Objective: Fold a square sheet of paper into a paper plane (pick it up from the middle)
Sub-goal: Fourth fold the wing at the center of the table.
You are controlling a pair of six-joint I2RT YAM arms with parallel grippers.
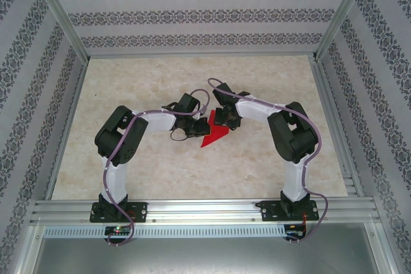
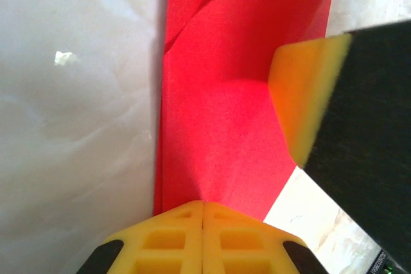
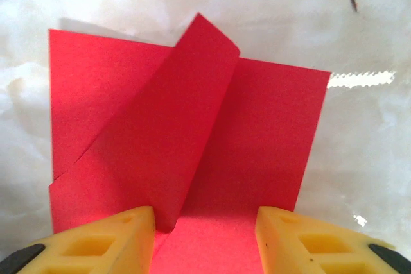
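The square sheet of paper is bright red and lies partly folded on the table between both arms. My left gripper is shut, and the paper puckers into its closed tips at one narrow end. My right gripper is open, its two yellow fingers resting on the sheet. A loose flap curls up beside its left finger. One right fingertip shows over the paper in the left wrist view. From above, the two grippers meet over the sheet. The paper plane is still this partly folded sheet.
The marbled beige tabletop stretches all around the paper. Patterned walls and aluminium frame rails close it in. Both arm bases sit on the near rail. A small white speck lies on the table left of the paper.
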